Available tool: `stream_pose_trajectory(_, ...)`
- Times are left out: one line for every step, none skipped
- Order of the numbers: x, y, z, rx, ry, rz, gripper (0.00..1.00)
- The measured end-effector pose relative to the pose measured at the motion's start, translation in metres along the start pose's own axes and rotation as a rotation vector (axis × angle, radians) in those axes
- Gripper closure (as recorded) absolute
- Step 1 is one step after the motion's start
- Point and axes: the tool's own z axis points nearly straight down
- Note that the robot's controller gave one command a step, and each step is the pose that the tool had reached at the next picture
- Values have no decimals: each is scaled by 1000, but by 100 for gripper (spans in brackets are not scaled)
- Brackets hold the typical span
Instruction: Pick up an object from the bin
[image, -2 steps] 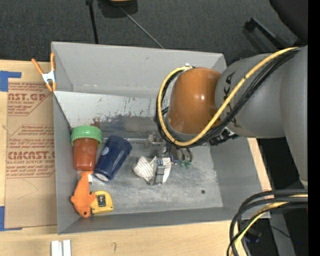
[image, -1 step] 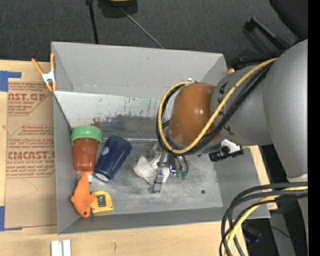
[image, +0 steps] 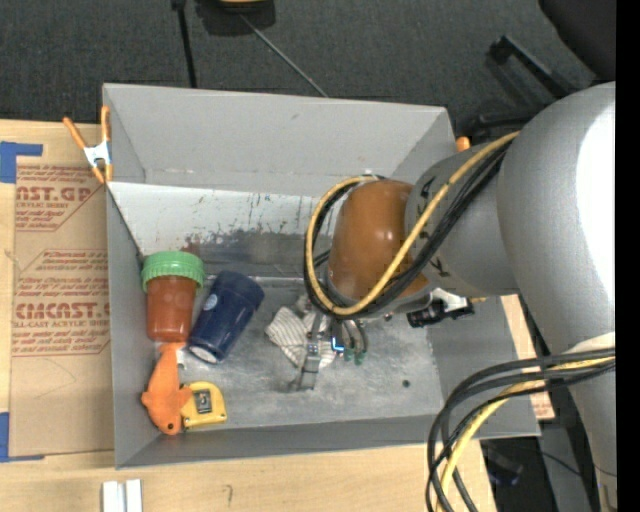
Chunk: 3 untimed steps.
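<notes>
My gripper (image: 312, 362) reaches down to the bin floor near the middle, below the orange wrist cover. Its fingertips sit at the right edge of a crumpled grey-white cloth-like piece (image: 287, 331), which lies just left of them. I cannot make out whether anything is between the fingers. A dark blue cup (image: 225, 314) lies on its side further left, its open end towards the front.
An orange-brown jar with a green lid (image: 170, 295) lies by the bin's left wall. A yellow tape measure (image: 182, 398) rests in the front left corner. The arm and its cables cover the bin's right part.
</notes>
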Motion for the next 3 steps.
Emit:
stream_pose_trajectory(0, -25, 12, -1, -2, -6, 100)
stream_pose_trajectory(0, -25, 12, -1, -2, -6, 100)
stream_pose_trajectory(-1, -26, -122, -1, 0, 72, 100)
